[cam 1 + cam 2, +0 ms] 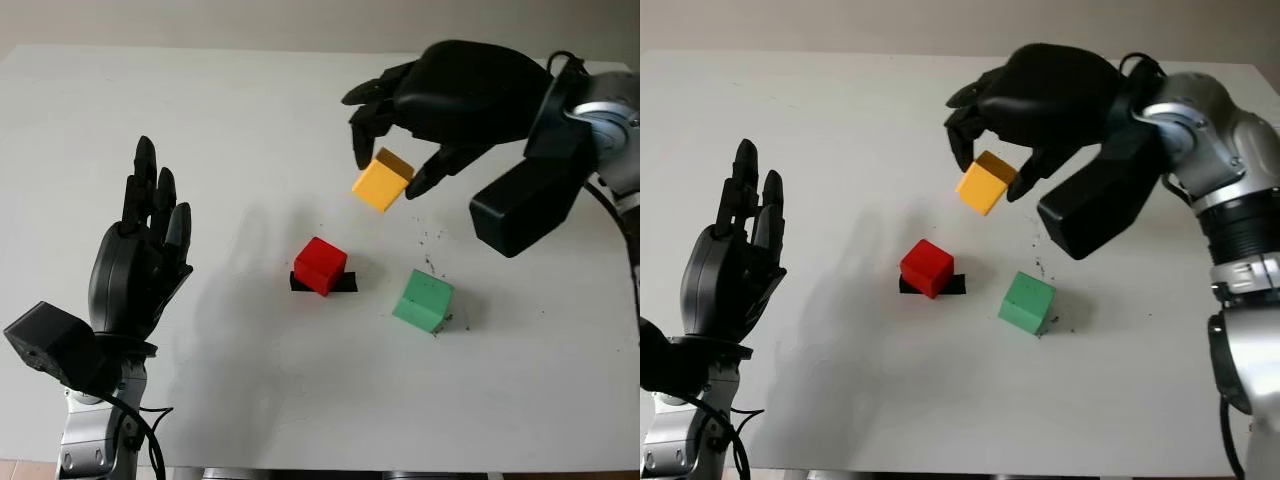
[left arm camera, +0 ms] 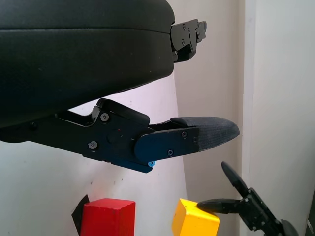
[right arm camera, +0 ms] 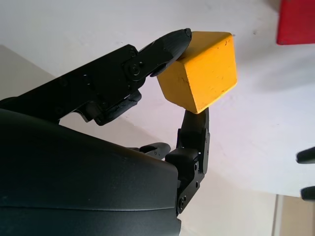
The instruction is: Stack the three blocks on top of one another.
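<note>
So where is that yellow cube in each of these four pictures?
Left eye view: yellow cube above centre, pinched in the right robot hand, off the table.
Right eye view: yellow cube near centre, up and right of the red cube.
Left wrist view: at the lower edge, beside the red cube.
Right wrist view: upper centre, between fingertips.
Shared landmark: the red cube.

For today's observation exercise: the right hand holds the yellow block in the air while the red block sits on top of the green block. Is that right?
Not quite. The right hand does hold the yellow block in the air, but the red block is not on the green block. Both sit apart on the table, as the left eye view shows.
</note>
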Action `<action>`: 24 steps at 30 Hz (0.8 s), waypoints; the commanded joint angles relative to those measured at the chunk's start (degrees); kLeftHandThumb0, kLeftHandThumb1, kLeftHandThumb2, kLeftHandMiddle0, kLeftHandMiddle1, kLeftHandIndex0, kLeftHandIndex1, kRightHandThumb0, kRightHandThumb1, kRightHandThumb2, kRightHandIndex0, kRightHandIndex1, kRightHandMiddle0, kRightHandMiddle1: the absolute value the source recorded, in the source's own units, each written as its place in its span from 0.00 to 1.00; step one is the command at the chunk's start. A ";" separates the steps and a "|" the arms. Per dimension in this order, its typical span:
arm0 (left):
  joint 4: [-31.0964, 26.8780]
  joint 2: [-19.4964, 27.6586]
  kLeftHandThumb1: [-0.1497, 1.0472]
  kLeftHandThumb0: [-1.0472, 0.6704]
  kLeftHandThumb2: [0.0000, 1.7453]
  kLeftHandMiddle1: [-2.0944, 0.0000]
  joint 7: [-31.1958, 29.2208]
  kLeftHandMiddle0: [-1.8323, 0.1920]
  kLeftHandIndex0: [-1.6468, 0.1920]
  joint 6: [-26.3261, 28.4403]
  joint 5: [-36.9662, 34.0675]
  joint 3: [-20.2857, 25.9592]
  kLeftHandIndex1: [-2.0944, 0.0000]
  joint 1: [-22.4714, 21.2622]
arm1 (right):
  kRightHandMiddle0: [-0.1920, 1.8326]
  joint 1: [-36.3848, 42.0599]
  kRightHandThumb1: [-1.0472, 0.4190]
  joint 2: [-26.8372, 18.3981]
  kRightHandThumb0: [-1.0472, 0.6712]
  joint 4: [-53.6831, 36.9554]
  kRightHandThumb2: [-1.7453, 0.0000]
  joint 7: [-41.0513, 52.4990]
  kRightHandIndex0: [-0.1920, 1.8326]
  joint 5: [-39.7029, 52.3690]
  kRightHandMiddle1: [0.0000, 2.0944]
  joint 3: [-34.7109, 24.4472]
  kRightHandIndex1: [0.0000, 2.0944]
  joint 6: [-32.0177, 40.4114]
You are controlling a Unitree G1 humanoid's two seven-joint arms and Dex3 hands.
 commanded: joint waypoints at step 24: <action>-3.80 -4.32 1.00 0.22 0.32 1.00 4.82 1.00 1.00 0.36 4.48 -4.19 1.00 2.35 | 0.32 -2.04 0.05 6.38 0.38 -2.91 0.97 5.23 0.31 -0.36 0.73 6.17 0.04 -6.77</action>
